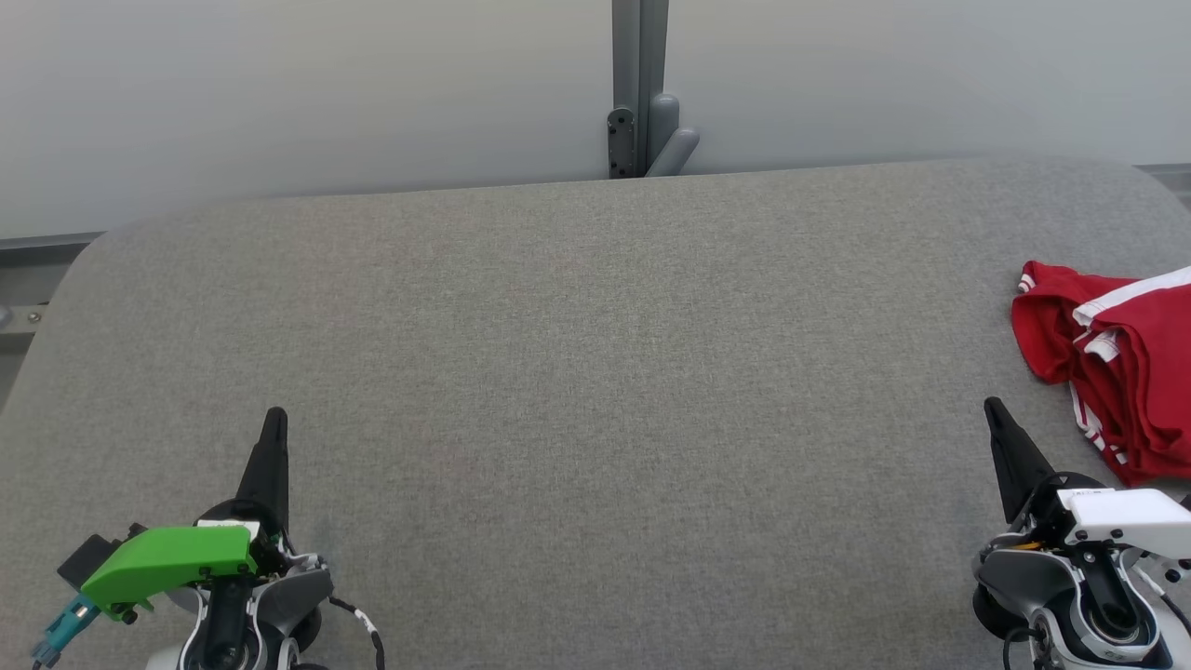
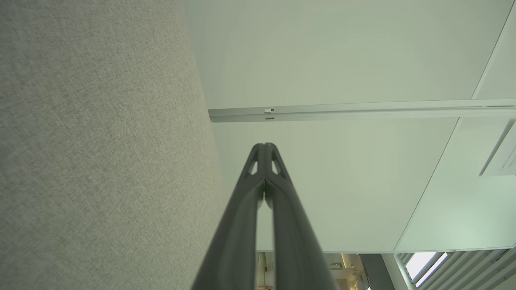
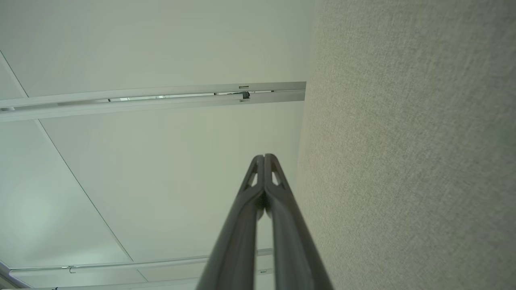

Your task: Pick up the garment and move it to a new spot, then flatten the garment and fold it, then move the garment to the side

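Over to the right edge of the table (image 1: 595,372) first: garment (image 1: 1121,372) there, red with white stripes, folded into a layered bundle on the grey cloth top, cut off by the head view's right side. Already folded, set to the side.

Down at the near edge now, toward the near left corner: left gripper (image 1: 275,417), fingers (image 1: 268,465) pointing toward the far edge, pressed together into one dark spike. Closed tight, holding nothing. Behind it on the wrist, green cover (image 1: 167,558), with a teal plug (image 1: 60,628) at its outer end. Seen from the left wrist, along those fingers: tips meeting, only a thin slit lower down between the shafts, grey table top to one side, pale wall (image 2: 322,60) beyond.

Across to the near right corner: right gripper (image 1: 994,408), likewise clamped to a point, empty. Behind it, white housing (image 1: 1126,516) on the wrist. Tip near the garment's near-left fringe but apart from it, bare cloth between. Garment free of both grippers. Same story from the right wrist: fingertips touching, nothing between them, table top alongside, a rail (image 3: 161,96) on the pale wall past the tips.

At the far edge, about midway along, a grey post (image 1: 640,93) against the wall.
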### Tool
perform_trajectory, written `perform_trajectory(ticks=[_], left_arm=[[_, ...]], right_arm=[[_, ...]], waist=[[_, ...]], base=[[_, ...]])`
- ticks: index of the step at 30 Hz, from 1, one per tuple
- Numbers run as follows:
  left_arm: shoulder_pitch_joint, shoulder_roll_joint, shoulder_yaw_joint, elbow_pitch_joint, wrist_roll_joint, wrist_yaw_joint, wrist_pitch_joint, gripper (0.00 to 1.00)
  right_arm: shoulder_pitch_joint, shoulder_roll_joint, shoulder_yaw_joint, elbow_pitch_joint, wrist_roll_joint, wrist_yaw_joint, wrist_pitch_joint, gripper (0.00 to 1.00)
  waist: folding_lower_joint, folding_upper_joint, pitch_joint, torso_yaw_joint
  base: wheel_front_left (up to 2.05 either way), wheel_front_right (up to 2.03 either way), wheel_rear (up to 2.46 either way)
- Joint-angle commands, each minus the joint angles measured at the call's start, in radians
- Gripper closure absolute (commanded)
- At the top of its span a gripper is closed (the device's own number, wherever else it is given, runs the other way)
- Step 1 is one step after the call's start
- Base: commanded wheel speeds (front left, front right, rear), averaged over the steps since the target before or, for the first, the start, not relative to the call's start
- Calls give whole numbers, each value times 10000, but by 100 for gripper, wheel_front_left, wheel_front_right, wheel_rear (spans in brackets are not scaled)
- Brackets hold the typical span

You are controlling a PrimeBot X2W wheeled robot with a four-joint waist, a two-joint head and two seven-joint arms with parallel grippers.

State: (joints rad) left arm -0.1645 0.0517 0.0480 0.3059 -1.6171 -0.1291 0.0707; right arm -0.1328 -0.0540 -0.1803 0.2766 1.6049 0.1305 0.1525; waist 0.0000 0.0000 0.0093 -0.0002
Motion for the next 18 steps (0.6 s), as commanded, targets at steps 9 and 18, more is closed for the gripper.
perform_trajectory(ticks=[9, 18], left_arm=[[-132, -5, 35, 13, 18, -55, 49, 100], [-132, -7, 38, 13, 23, -55, 54, 100]], right_arm=[[-97, -5, -40, 16, -15, 4, 38, 100], [-99, 3, -50, 17, -29, 4, 52, 100]], waist=[[0, 0, 0, 0], [0, 0, 0, 0]], base=[[0, 0, 0], [0, 0, 0]])
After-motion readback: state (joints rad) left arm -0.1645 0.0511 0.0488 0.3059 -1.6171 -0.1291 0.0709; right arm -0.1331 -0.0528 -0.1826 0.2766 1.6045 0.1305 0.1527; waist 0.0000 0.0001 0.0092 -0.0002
